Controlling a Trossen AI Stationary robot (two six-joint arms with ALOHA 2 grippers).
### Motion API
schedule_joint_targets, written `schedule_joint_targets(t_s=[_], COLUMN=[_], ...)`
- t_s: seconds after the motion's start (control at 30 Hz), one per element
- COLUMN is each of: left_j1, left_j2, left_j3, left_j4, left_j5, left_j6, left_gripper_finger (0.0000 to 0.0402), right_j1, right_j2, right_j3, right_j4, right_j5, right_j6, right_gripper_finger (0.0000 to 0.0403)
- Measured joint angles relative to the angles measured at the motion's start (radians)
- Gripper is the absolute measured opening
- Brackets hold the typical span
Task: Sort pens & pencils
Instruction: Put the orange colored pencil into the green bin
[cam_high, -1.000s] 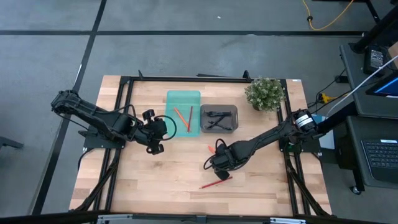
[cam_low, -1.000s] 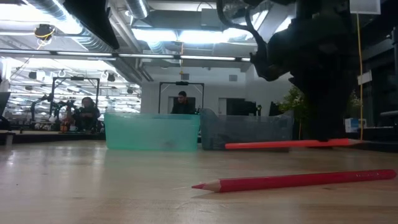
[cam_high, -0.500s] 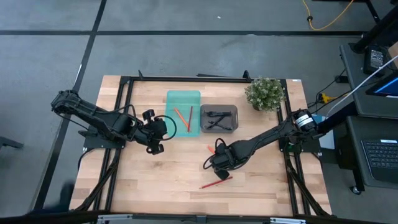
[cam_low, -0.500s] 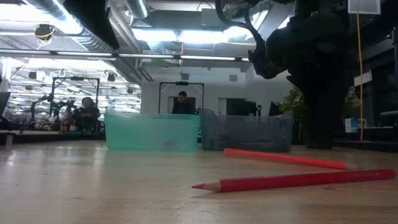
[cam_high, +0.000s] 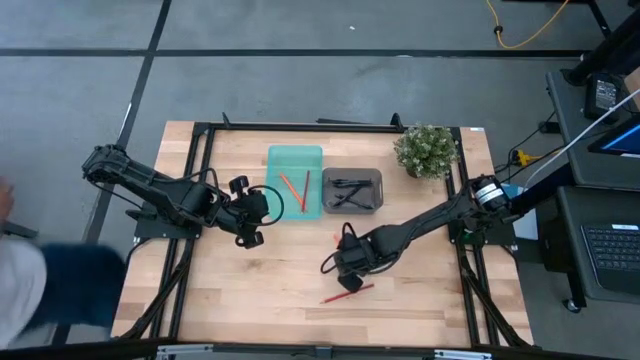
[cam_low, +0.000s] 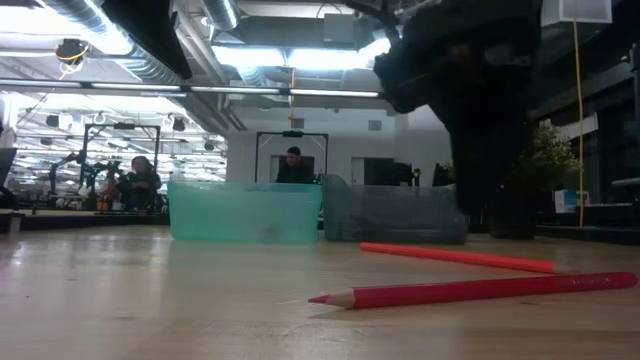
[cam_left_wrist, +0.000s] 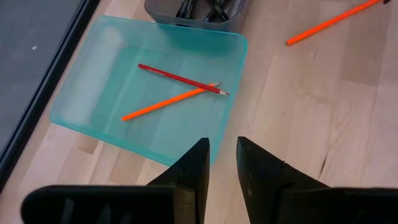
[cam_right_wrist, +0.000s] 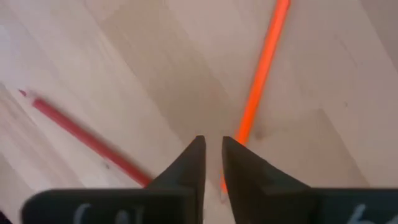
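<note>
Reaching in from the table's three-o'clock edge, the right arm stretches low toward the middle of the wooden table (cam_high: 250, 290), its right gripper (cam_high: 340, 262) poised just above two sticks lying loose on the boards. Its fingers (cam_right_wrist: 189, 168) stand narrow, only a slim gap between them, and nothing is held. An orange pencil (cam_right_wrist: 260, 78) runs away from the fingertips, its near end just beside them; a red pencil (cam_low: 470, 291) lies flat toward the six-o'clock side, point aimed to nine o'clock from table height. From above, the orange one seems mostly hidden under the gripper, as far as I can make out.

The left arm comes in bent from nine o'clock, and the left gripper (cam_high: 262, 205) hangs beside the teal tray (cam_high: 278, 160), fingers (cam_left_wrist: 196, 165) narrowly parted and empty. Inside the teal tray lie a red pencil and an orange one (cam_left_wrist: 165, 102), crossed. The grey tray (cam_high: 378, 175), touching the teal tray's three-o'clock side, holds several black pens (cam_high: 348, 192). A potted plant (cam_high: 426, 150) stands at the far corner.
</note>
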Motion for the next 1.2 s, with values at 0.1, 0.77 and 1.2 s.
schedule_joint_targets(t_s=[0.1,0.77,1.2], left_j1=[0.000,-0.030,-0.049], left_j2=[0.000,0.000,0.000], left_j3=[0.000,0.000,0.000], left_j4=[0.000,0.001,0.002], left_j5=[0.000,0.000,-0.034], left_j6=[0.000,0.003,0.002], left_gripper_finger=[0.0075,0.0075,0.0075], right_j1=[-0.016,-0.087,-0.026], right_j2=[0.001,0.133,0.147], right_j3=[0.000,-0.004,0.172], right_j4=[0.011,0.045,-0.214], right_j5=[0.000,-0.114,0.058], right_j6=[-0.002,-0.030,-0.105], right_gripper_finger=[0.0072,0.0114,0.0114])
